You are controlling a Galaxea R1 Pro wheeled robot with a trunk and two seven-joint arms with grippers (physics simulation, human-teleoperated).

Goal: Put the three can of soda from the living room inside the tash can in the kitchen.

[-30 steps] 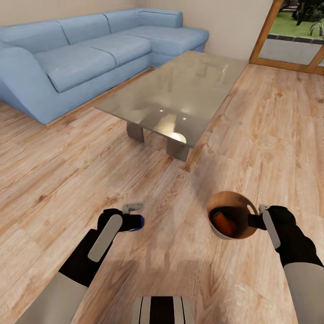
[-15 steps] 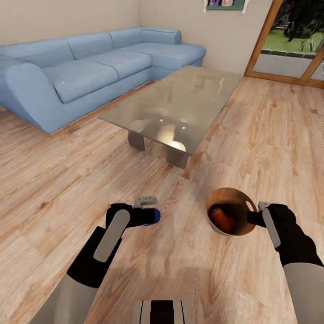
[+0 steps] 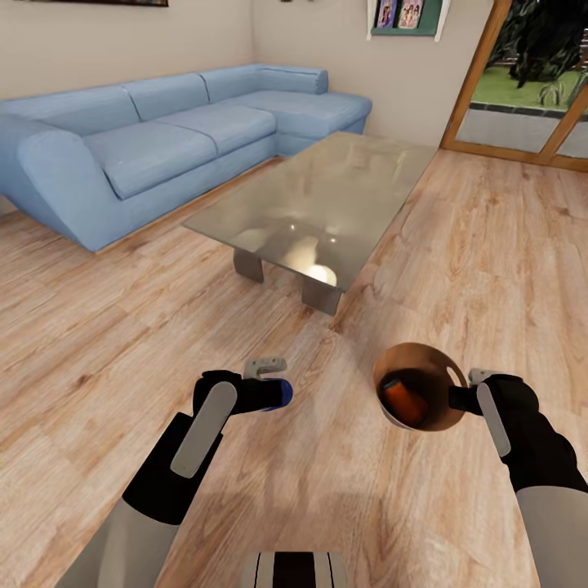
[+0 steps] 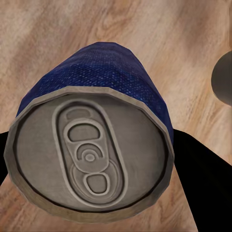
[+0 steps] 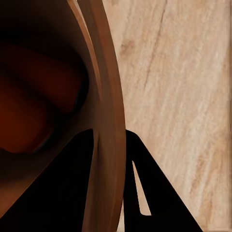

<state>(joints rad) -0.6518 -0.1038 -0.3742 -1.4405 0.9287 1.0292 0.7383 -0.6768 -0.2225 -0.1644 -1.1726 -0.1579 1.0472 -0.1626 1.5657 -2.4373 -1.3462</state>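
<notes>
My left gripper [image 3: 273,384] is pinched on a can of soda [image 3: 276,394], held out over the wood floor [image 3: 98,359]. From my left wrist the same can [image 4: 92,145] shows a dull silver top with a stamped oval pull-tab and a faceted rim, and a dark blue wall with a fine woven-looking grain. No lettering or logo can be read on it.

My right gripper [image 3: 459,390] is clamped on the rim of the tash can [image 3: 420,363], one finger inside and one outside the thin wall, as my right wrist shows against the glossy brown lip [image 5: 104,111]. The bin is round and tapered, with a shiny brown-tan inside. Two orange cans lie tilted within it, smooth and cylindrical, with any print too dark to make out. The bin and the blue can are level with each other and apart, with bare planks between them.

The floor is pale wood with long streaked grain. Ahead stands a rectangular glass coffee table [image 3: 327,192], reflective, on blocky grey legs. Beyond it runs a blue corner sofa [image 3: 163,131] with soft matte cushions. A small shelf [image 3: 406,16] on the far wall holds coloured items whose print is too small to read, and a wood-framed glass door [image 3: 523,82] opens to greenery.
</notes>
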